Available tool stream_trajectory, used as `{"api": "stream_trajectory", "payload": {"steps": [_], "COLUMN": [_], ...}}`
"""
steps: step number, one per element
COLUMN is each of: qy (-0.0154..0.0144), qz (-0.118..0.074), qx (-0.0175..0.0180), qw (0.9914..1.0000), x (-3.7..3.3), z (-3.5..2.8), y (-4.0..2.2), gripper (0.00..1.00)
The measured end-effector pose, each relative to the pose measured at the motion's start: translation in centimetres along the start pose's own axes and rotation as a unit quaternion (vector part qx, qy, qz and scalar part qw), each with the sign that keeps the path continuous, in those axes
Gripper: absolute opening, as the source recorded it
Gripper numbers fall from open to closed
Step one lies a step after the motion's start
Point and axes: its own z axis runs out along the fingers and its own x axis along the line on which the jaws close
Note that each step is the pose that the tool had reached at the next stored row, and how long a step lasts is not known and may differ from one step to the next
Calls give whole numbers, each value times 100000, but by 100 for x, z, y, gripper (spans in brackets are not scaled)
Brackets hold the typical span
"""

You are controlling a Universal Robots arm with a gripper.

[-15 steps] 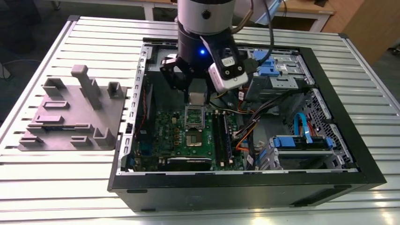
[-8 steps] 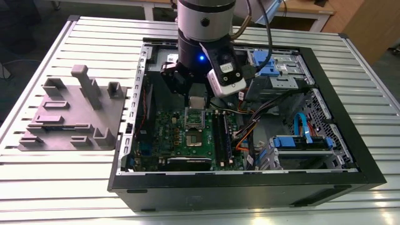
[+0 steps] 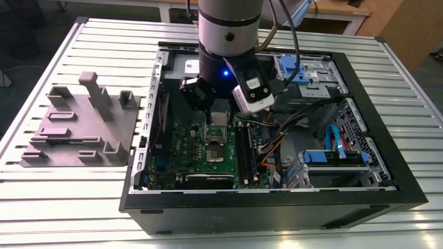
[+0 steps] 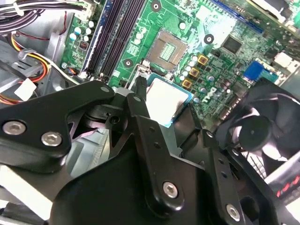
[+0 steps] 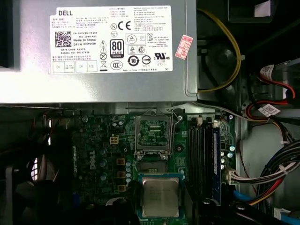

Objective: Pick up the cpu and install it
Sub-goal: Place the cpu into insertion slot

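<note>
The cpu (image 3: 219,112) is a flat square chip with a shiny silver top. My gripper (image 3: 219,117) is shut on it inside the open computer case. In both wrist views the cpu (image 4: 167,97) (image 5: 160,197) sits between the black fingers (image 4: 137,96), held above the green motherboard (image 5: 98,154). The open socket (image 5: 152,132), with its metal frame lifted, lies on the board a short way beyond the chip. The same socket (image 4: 167,47) (image 3: 217,137) is bare, with nothing in it.
The black case wall (image 3: 277,210) rings the work area. A power supply (image 5: 93,47), memory slots (image 5: 204,154), a fan (image 4: 262,126) and bundled cables (image 3: 304,111) crowd the board. A grey moulded tray (image 3: 83,129) with posts stands at the exterior view's left, on the slatted table (image 3: 69,207).
</note>
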Motion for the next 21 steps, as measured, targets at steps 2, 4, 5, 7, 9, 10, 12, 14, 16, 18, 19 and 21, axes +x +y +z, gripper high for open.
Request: {"api": "stream_trajectory", "payload": {"steps": [2, 4, 5, 7, 9, 10, 12, 14, 16, 18, 19, 21], "qy": [4, 1, 3, 5, 6, 4, 7, 6, 3, 1, 6, 8], "qz": [-127, -296, -397, -511, -568, -573, -580, -603, -701, -719, -720, -726], "qx": [2, -10, -8, -6, -10, -16, 15, 32, 28, 24, 33, 39], "qw": [100000, 100000, 99999, 99999, 99998, 99998, 99998, 99998, 99998, 99997, 99997, 99997], "x": [-2, -3, -3, -2, -1, -1, 0, 0, -3, -2, -1, -1], "z": [35, 74, 92, 127, 163, 182, 218, 254, 290, 323, 326, 326], "y": [-4, -5, -5, -6, -6, -6, -6, -8, -8, -9, -10, -10], "gripper": [47, 47, 47, 47, 47, 47, 47, 47, 47, 47, 47, 47]}}
